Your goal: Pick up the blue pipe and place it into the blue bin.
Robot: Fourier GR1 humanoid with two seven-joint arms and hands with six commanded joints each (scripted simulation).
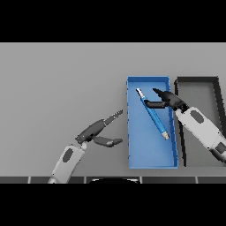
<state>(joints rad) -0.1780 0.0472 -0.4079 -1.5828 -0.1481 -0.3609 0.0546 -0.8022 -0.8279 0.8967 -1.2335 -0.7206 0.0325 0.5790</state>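
Grey table [57, 79] fills the head view, flat and plain, and two bins stand on its right part. One is the blue bin [131, 132], a long shallow tray; just beside it, on its right, stands a dark bin [216, 88] of about the same shape.

From this view the blue pipe [152, 113] lies slanted over the floor of the blue bin, its pale tip toward the far left corner and its other end toward the near right wall. The right hand [170, 100] reaches over the right wall of the bin. Its fingers are spread apart, one pointing up and away, the thumb reaching toward the upper part of the pipe. It seems to touch or nearly touch the pipe, but I cannot tell whether any grip remains; the fingers do not look curled round it. I judge that the placing is done or almost done.

The left hand [99, 132] rests idle over the table, left of the blue bin, with fingers straight and parted.

About handling: the pipe looks thin, stiff and light, probably smooth, so it can roll or slip from a loose pinch. The best hold would be near its middle, across its length, so that it does not tip.
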